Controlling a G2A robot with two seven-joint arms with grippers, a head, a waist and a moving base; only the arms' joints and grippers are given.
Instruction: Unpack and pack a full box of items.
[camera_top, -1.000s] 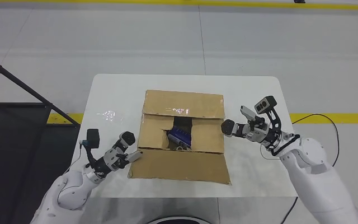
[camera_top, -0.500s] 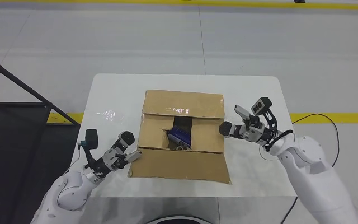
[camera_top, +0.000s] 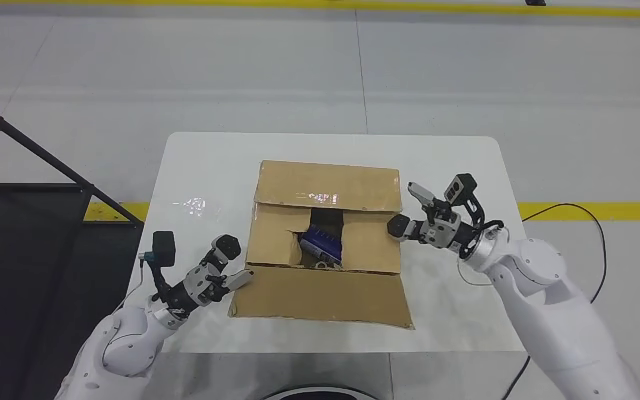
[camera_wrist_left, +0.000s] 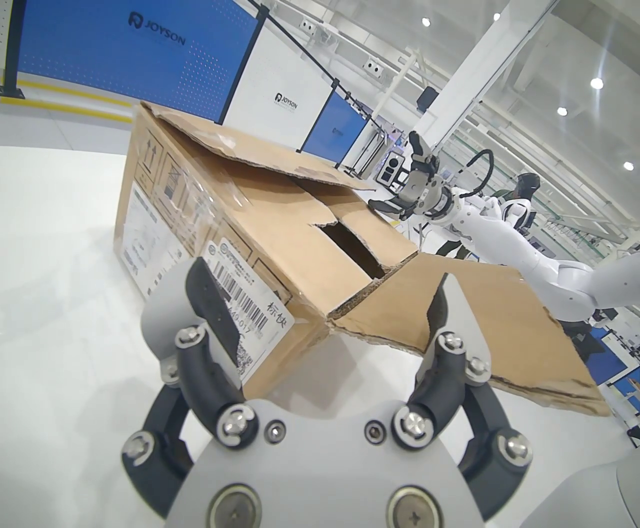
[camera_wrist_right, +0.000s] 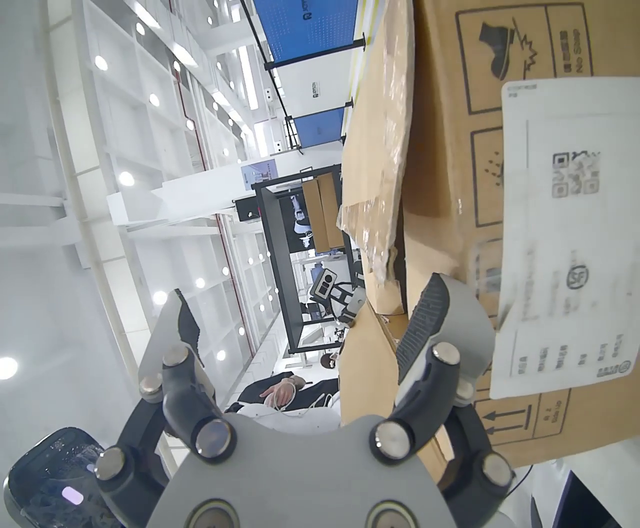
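Though partly opened, stands square at the middle of the white desk as a brown cardboard box. With the near flap folded out level toward the robot, ragged along its edge, and the far flap leaning inward over the far part of the box top. Between them, two inner flaps lying nearly flat, torn where meeting, with a dark gap at the middle. Through that gap, a glimpse of a blue item inside; cannot tell what kind. On the left wall, a white barcode label and printed handling marks, with crinkled clear tape over that wall's upper edge. On the right wall, a larger white sheet, more handling marks, and another shred of tape hanging from the flap above.

Beside the box's near left corner, low over the desk, the left tool, fingers spread wide and gripping nothing. From its wrist view, frames the corner where the near flap hinges; cannot tell whether touching the cardboard.

At the right wall, toward its far corner, the right tool, fingers likewise apart and holding nothing. With one finger close against the wall's top edge and the other out in the air; contact unclear.
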